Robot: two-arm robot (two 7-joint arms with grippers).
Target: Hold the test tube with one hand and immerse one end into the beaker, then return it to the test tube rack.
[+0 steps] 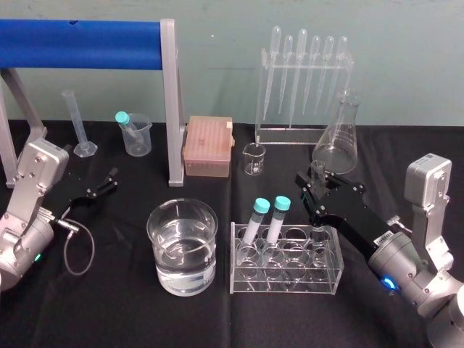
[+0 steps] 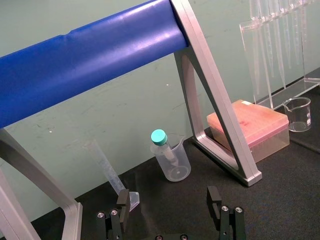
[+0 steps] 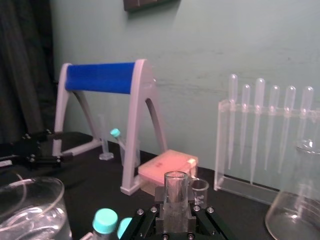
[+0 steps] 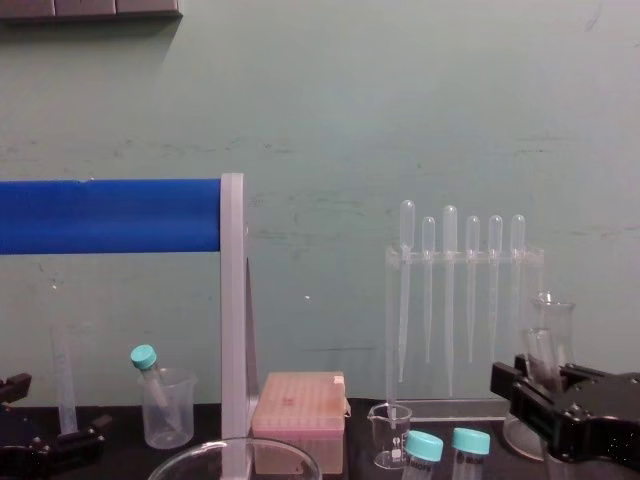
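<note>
Gripping tube (image 1: 317, 171) upright in right hand (image 1: 316, 190), still in right end of rack (image 1: 284, 286). Risking clipping capped tubes (image 1: 261, 207) while crossing to beaker (image 1: 155, 241). Parking left hand (image 1: 103, 186), open, near left edge of tabletop (image 1: 109, 308).

right wrist (image 1: 403, 270): silver-grey, white label (image 1: 382, 238) | right gripper (image 1: 317, 181): black, screws | left arm (image 1: 29, 206): grey cable (image 1: 76, 250)

No legible text anywhere. Small white label (image 1: 382, 237) on right gripper (image 1: 316, 181) wrist, lower right: unreadable.
</note>
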